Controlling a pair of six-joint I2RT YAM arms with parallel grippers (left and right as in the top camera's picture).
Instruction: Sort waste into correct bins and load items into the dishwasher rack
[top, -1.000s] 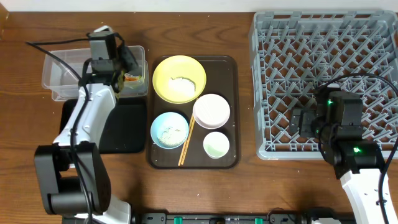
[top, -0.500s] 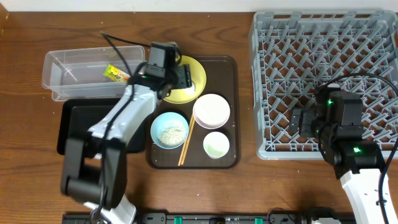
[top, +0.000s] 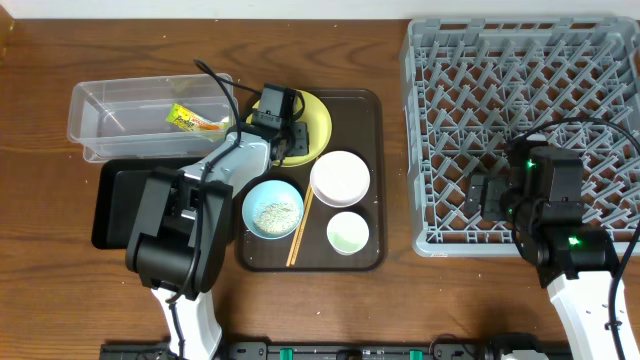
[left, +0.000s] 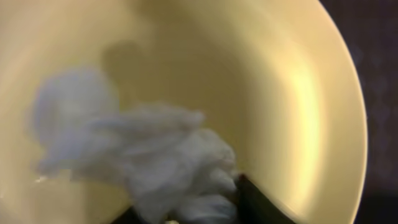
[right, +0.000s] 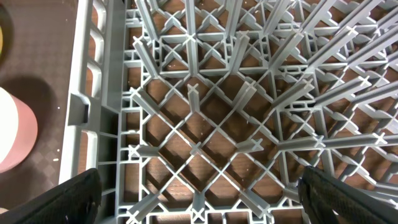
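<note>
My left gripper (top: 287, 140) is low over the yellow plate (top: 315, 113) on the brown tray. In the left wrist view its dark fingers (left: 193, 210) close on both sides of the crumpled white tissue (left: 155, 155), which still rests on the plate (left: 292, 93). The green-yellow wrapper (top: 189, 120) lies in the clear tub (top: 100, 100). The black tray (top: 125, 205) is in front of the tub. The light blue bowl (top: 272, 209) holds rice grains. The white bowl (top: 340, 177), pale cup (top: 347, 232) and chopsticks (top: 300, 225) sit beside it. My right gripper (top: 488, 196) is open and empty above the grey rack (top: 530, 90), over its lattice (right: 205, 118).
The dark brown serving tray (top: 372, 150) holds the dishes between the bins and the rack. The rack's left wall (right: 87, 93) borders the tray. Bare wooden table lies at the front.
My left arm swung right from the clear tub, leaving the wrapper in it, and came down onto the yellow plate at the tissue. The right arm has not moved.
</note>
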